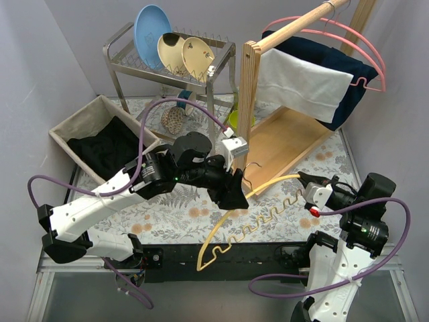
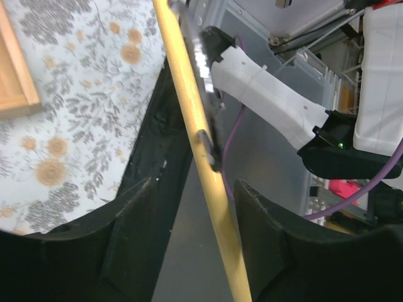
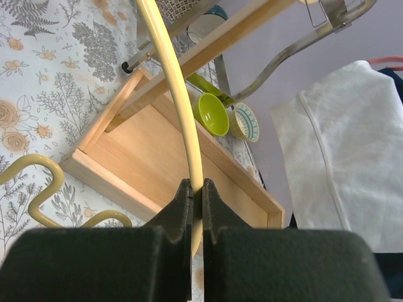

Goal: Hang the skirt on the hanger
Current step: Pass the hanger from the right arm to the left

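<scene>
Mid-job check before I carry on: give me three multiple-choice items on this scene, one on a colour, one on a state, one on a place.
1. What colour is the hanger between the two arms?
A) pink B) yellow C) blue
2. How does the right gripper stand?
A) wide open B) shut on the hanger C) shut on nothing
3. Where does the black skirt lie?
A) in the basket B) on the hanger C) in the right gripper

Answers:
1 B: its bar and notched arm are yellow.
2 B: in the right wrist view the fingers pinch the bar.
3 A: the dark cloth fills the basket at the left of the table.
</scene>
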